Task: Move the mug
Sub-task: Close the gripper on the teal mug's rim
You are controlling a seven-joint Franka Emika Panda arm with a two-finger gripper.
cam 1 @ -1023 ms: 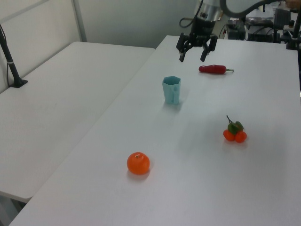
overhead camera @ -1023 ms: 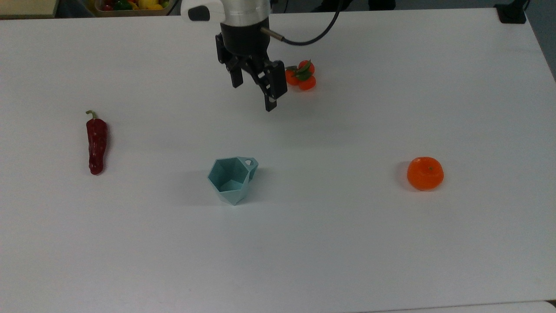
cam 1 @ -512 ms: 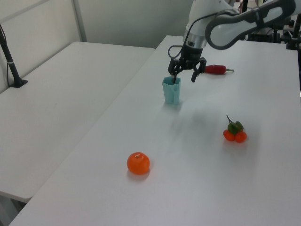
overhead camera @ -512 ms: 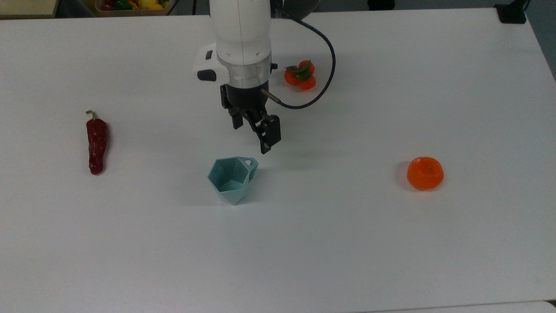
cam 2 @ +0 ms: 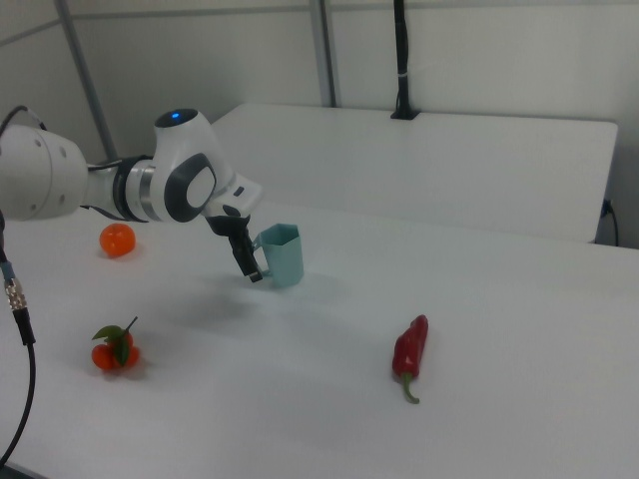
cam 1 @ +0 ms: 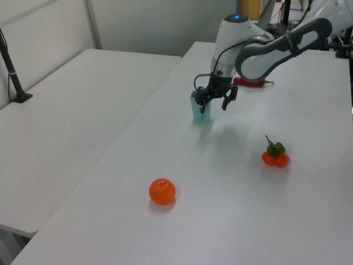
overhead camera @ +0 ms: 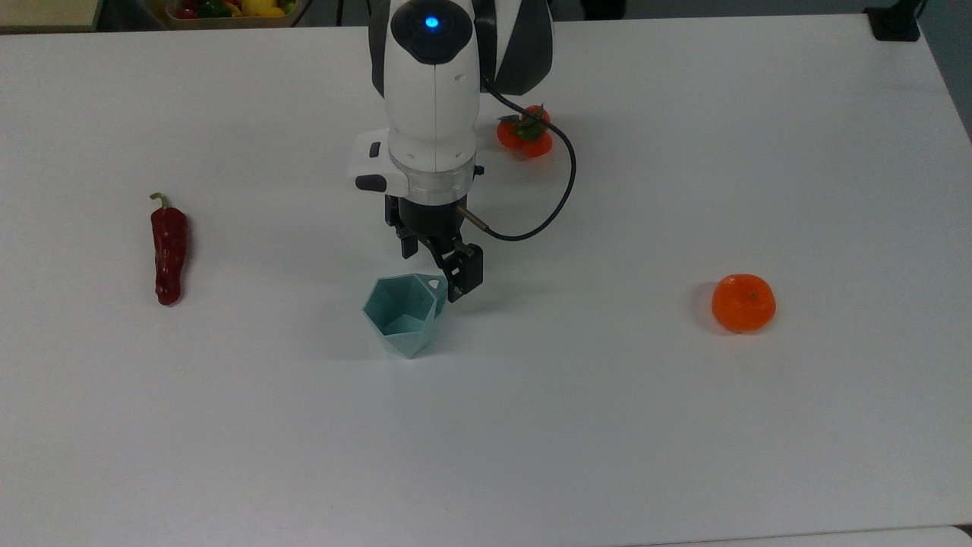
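Near the desk's (overhead camera: pixel 683 456) middle stands the mug (overhead camera: pixel 401 314), upright, seemingly light, rigid, slick-faceted; the open tool (overhead camera: pixel 437 275) straddles its handle, probably the best hold.

You have a red chili pepper (overhead camera: pixel 168 252), an orange fruit (overhead camera: pixel 743 302) and what looks like clustered small oranges (overhead camera: pixel 525 132) on the white table (overhead camera: pixel 683 425).

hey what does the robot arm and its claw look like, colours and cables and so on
The arm is glossy white with dark grey joint sections and a small blue light on top. A silver ring sits above the wrist. The claw is black, with two angular fingers. A thin black cable loops from the wrist out to the side and back up along the arm.
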